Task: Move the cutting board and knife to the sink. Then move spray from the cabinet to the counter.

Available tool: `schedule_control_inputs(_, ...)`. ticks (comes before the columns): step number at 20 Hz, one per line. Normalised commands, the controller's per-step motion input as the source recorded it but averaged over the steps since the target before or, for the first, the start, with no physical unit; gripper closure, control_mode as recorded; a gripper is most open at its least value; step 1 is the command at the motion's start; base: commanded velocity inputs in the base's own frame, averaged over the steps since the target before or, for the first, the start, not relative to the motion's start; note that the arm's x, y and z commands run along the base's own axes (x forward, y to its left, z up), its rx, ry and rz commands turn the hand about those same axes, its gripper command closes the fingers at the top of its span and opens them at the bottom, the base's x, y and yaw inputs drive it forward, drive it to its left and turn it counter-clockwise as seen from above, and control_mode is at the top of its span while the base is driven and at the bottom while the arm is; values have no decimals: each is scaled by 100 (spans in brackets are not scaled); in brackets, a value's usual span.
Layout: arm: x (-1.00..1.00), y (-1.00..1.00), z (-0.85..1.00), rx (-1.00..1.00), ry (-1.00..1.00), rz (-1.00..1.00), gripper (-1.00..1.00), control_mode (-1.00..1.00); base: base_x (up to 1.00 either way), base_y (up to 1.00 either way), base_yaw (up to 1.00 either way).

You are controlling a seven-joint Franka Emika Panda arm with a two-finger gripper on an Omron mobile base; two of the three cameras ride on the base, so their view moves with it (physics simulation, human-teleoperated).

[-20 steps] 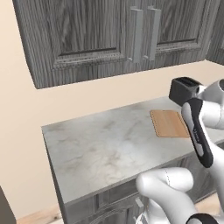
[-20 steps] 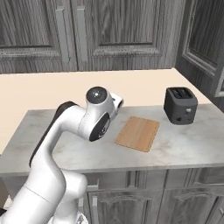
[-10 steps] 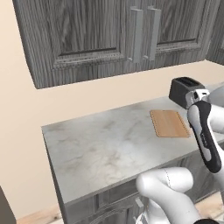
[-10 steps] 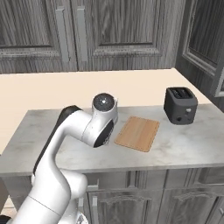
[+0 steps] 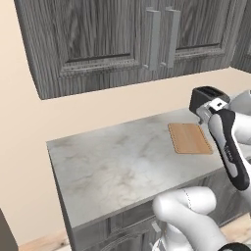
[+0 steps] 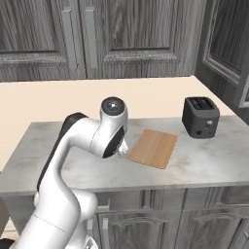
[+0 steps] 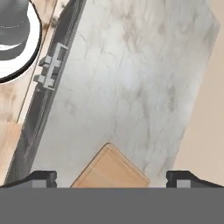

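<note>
Swung nearer the cutting board since a second ago: claw spread wide, empty, above table, board's corner just ahead; pickup judged next.

Two base views flanking the counter, hand view looking straight down

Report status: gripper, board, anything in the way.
Gripper open, empty, above the counter. Board flat on counter, untouched, corner between the fingertips in hand view. Toaster stands apart beyond it; nothing blocking.
</note>
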Motion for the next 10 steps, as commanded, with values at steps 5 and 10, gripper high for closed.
schedule_control_inputs(5, -2, 38, 0, -37, 0, 37, -100, -100, 0, 0, 0)
schedule_control_inputs(10, -2, 21, -8, -23, -27, 21, -100, -100, 0, 0, 0)
